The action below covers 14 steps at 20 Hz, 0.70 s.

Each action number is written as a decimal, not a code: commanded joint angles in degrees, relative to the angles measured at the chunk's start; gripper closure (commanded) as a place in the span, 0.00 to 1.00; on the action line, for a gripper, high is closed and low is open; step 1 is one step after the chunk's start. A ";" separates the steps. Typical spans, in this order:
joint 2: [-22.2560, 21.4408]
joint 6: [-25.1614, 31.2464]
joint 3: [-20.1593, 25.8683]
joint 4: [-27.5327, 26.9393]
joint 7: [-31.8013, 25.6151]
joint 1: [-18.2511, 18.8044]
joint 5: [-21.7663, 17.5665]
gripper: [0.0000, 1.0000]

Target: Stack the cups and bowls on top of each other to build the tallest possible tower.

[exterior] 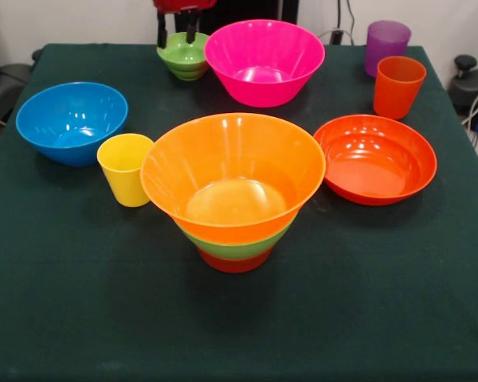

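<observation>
1. Your gripper [175, 36] is at the far edge of the table, right over the small green bowl [183, 56]. Fingers are apart, one each side of the far-left rim area, tips down at rim level. Can't tell if they touch the plastic yet; nothing is clamped as far as I can see.
2. The tower [233, 191] sits mid-table, well apart from the gripper, toward the camera side and a bit to the pic's right. Big yellow-orange bowl [233, 171] on top, green bowl [237, 248] under it, small red-orange bowl [235, 263] as base. All upright, mouths up.
3. Key relation: small green bowl is directly below the gripper, so the pick is a straight drop + close on the rim. The carry then runs from the far edge to the centre, and must clear the pink bowl [264, 62], which sits just beside the small green one.
4. Probable step: grasp phase, pre-lift.
5. Other stuff: blue bowl [72, 121] and yellow cup [125, 169] together; shallow orange bowl [375, 157], orange cup [397, 86], purple cup [386, 46] on the other side.
</observation>
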<state>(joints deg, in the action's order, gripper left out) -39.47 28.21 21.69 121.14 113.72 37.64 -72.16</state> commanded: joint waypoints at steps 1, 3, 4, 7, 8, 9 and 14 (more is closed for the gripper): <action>8.97 -8.10 -6.74 -9.00 18.62 -6.97 -7.13 0.00; 10.56 -9.75 -8.37 -10.13 20.15 -8.29 -8.01 0.00; 11.37 -10.42 -8.99 -10.74 20.49 -8.77 -8.19 0.00; 13.40 -11.77 -10.14 -12.49 20.15 -9.12 -8.77 0.00; 13.88 -11.96 -10.32 -12.98 19.46 -8.82 -8.67 0.00; 14.36 -12.01 -10.29 -13.44 18.37 -8.26 -8.49 0.00; 15.65 -13.06 -10.85 -14.54 13.55 -5.61 -8.12 0.00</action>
<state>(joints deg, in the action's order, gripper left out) -28.85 19.01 11.65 115.24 124.35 31.08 -76.00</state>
